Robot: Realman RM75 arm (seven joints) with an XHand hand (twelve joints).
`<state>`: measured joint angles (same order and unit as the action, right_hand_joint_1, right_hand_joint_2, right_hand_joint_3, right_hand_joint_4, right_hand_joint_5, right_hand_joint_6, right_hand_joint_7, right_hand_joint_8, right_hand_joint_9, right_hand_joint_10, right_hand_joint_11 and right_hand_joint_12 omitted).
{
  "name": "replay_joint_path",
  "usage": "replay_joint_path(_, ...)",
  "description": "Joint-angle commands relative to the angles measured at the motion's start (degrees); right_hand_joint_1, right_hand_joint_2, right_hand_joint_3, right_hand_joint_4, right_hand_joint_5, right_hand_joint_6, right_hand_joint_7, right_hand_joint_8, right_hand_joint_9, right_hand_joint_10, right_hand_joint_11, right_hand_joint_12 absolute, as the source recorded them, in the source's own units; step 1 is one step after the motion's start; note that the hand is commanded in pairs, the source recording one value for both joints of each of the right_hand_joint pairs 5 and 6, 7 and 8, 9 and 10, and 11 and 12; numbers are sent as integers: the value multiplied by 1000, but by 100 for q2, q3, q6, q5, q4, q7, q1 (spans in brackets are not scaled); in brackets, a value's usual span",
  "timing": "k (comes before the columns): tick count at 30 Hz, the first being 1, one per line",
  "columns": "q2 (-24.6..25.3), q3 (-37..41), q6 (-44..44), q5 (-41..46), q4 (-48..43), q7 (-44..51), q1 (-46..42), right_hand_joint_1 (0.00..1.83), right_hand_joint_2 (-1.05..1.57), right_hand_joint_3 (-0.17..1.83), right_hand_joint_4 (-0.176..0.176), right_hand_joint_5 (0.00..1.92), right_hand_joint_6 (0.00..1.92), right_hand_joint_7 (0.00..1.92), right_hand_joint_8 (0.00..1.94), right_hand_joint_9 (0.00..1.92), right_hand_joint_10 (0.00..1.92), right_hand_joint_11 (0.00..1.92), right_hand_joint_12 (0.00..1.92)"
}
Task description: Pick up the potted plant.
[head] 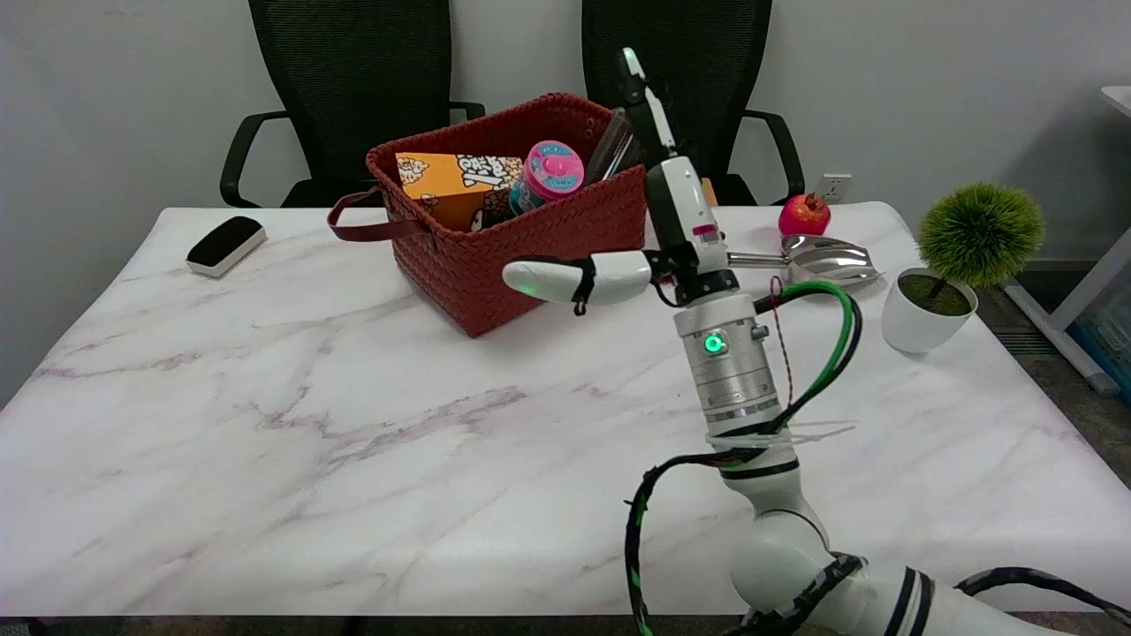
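Across the middle of the frame lies the marble table (265,424), the red woven basket (512,221) at upper centre. At centre right the right hand (658,212) hangs in the air, fingers spread apart, one jutting left, others pointing up, holding and touching nothing. The potted plant (950,265) stands at the right edge, well apart from it. My read: swing right, come in low, and wrap the white pot, not the green ball, clearing the metal scoop (817,259) and pomegranate (804,215).

- The right hand (658,190) hides part of the red basket (495,256) from us.
- We cannot read the orange box (451,181) inside.
- The chairs (349,88) are cut off at the top.
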<state>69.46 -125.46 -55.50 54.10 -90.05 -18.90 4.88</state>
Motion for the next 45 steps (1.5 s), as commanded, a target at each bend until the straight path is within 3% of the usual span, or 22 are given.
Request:
replay_joint_path(1,-430,171,-626,-569,72,-335,-447,923,123,347,0,0,0,0,0,0,0,0,0)
replay_joint_path(9,-416,314,-998,-608,36,170,-503,930,111,343,0,0,0,0,0,0,0,0,0)
replay_joint_path(17,-353,544,-1132,369,-514,2854,-523,966,106,336,0,0,0,0,0,0,0,0,0)
replay_joint_path(23,-110,573,-1226,1094,-692,3996,-437,969,129,334,0,0,0,0,0,0,0,0,0)
replay_joint_path(30,-134,757,-1668,1176,-695,4116,-479,974,121,346,0,0,0,0,0,0,0,0,0)
replay_joint_path(40,-873,896,-2681,1403,-881,4116,-788,994,40,393,0,0,0,0,0,0,0,0,0)
replay_joint_path(45,-955,1051,-3038,1412,-884,4101,-1071,997,28,397,0,0,0,0,0,0,0,0,0)
